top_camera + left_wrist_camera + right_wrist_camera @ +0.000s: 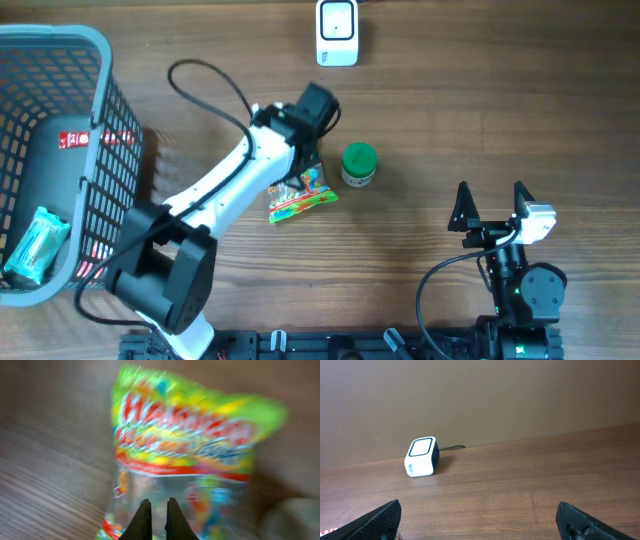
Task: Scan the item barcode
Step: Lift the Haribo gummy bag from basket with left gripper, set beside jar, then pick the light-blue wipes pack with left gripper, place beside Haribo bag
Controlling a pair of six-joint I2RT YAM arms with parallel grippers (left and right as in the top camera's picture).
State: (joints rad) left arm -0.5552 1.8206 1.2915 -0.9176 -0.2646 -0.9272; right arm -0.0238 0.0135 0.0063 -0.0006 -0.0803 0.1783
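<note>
On the tabletop the candy bag lay at the closed left tool, with the scanner beyond it at the far edge, while the open right tool stood further off.

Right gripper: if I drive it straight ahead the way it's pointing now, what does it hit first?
Nothing, it seems: the right gripper faces bare table up to the back wall. The scanner sits left of that line, though depth is unclear.
</note>
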